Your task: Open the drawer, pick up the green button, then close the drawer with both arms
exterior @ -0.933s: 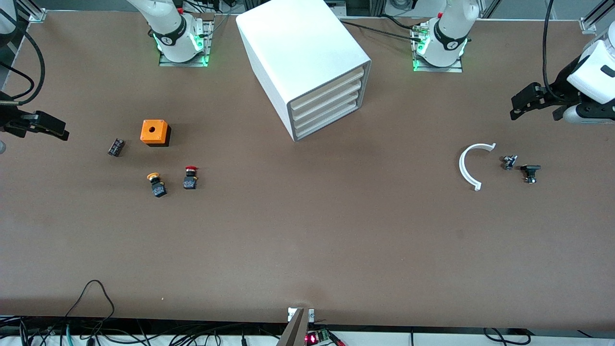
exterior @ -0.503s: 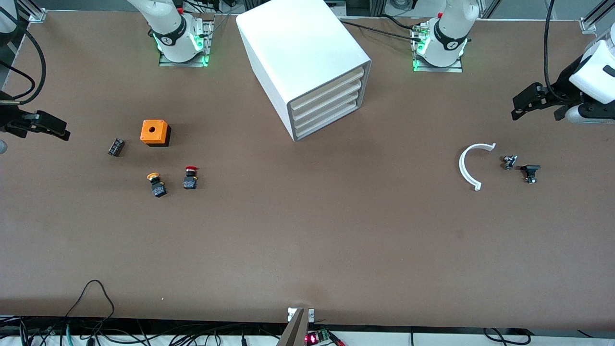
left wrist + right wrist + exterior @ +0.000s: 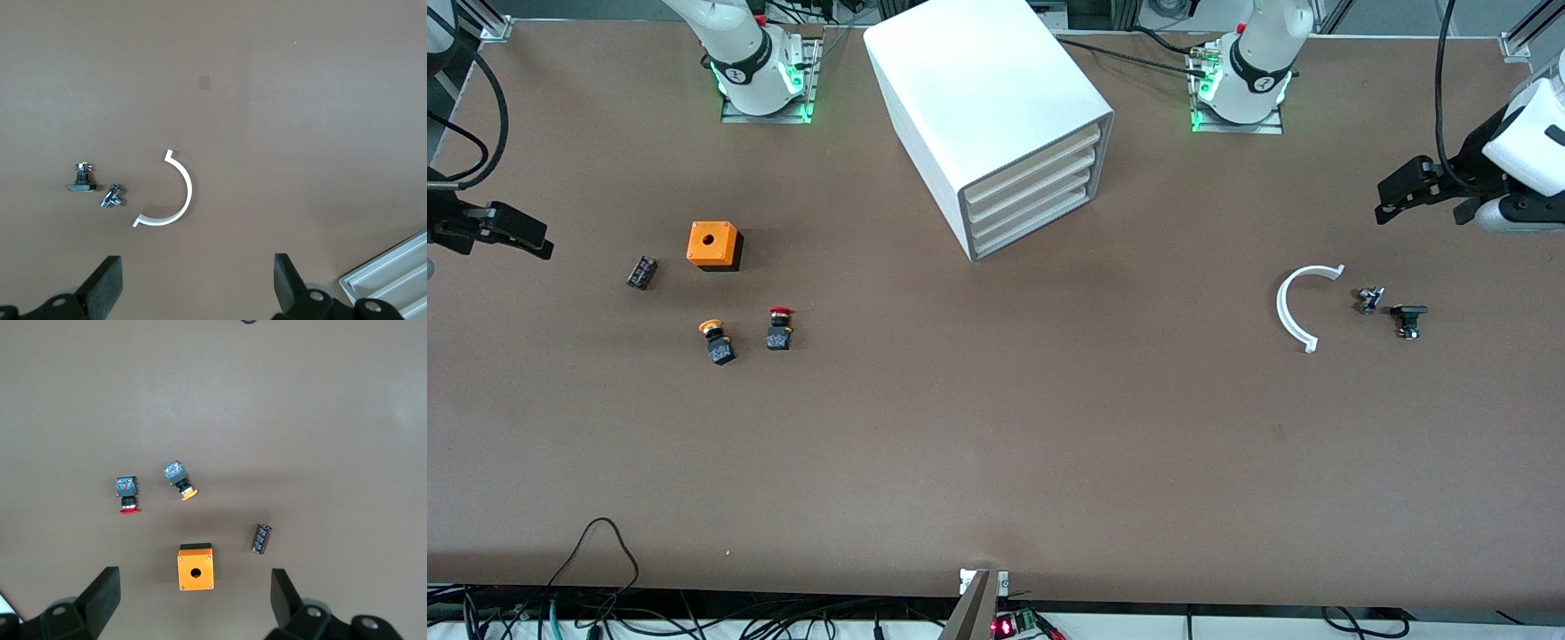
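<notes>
Drawer (image 3: 1040,225) is seen shut, lowest in cabinet (image 3: 978,107). Left gripper (image 3: 1392,191) and right gripper (image 3: 525,236) are held spread wide, empty, well apart from it at the table ends.

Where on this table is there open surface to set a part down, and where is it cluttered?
Bare: the wide stretch between the cabinet and the front edge. Crowded: the orange box, capacitor, yellow button and red button; also the white arc beside two small parts.
</notes>
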Motion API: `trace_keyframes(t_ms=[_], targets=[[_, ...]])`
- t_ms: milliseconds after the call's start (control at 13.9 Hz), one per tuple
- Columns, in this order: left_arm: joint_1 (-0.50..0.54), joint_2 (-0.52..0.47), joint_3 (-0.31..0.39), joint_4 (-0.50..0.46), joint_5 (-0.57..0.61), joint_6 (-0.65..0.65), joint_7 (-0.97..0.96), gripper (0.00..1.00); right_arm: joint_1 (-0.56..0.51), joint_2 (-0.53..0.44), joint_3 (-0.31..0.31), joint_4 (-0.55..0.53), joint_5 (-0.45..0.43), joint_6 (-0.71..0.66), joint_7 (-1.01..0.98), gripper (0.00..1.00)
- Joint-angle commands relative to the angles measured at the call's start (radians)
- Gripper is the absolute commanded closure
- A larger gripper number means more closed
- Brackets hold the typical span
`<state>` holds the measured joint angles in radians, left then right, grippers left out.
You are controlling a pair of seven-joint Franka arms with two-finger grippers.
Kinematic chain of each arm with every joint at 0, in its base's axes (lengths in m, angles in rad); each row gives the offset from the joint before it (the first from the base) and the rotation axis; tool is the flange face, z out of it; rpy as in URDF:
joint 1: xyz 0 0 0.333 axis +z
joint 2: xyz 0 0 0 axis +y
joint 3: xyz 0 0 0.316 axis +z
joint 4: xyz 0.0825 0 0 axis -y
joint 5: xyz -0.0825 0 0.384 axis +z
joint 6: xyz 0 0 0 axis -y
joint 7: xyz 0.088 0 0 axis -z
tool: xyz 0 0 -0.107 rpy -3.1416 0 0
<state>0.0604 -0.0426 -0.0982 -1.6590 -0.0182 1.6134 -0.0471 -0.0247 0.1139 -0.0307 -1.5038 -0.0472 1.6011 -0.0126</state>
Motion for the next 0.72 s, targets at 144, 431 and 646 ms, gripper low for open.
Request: trace_keyframes(t_ms=[144,431,646], targets=[[-0.007,0.032,-0.021,0.068,-0.006,-0.015,0.012,0.0,-0.02,-0.022,0.02,0.008,0.009,-0.017,0.0,0.0],[-0.007,0.199,-0.023,0.097,0.0,-0.039,0.021,0.0,-0.02,-0.04,0.02,-0.019,0.01,-0.02,0.008,0.0],[-0.016,0.234,-0.032,0.094,-0.016,-0.037,0.027,0.0,-0.02,-0.118,0.02,-0.129,0.01,0.04,0.008,0.0]])
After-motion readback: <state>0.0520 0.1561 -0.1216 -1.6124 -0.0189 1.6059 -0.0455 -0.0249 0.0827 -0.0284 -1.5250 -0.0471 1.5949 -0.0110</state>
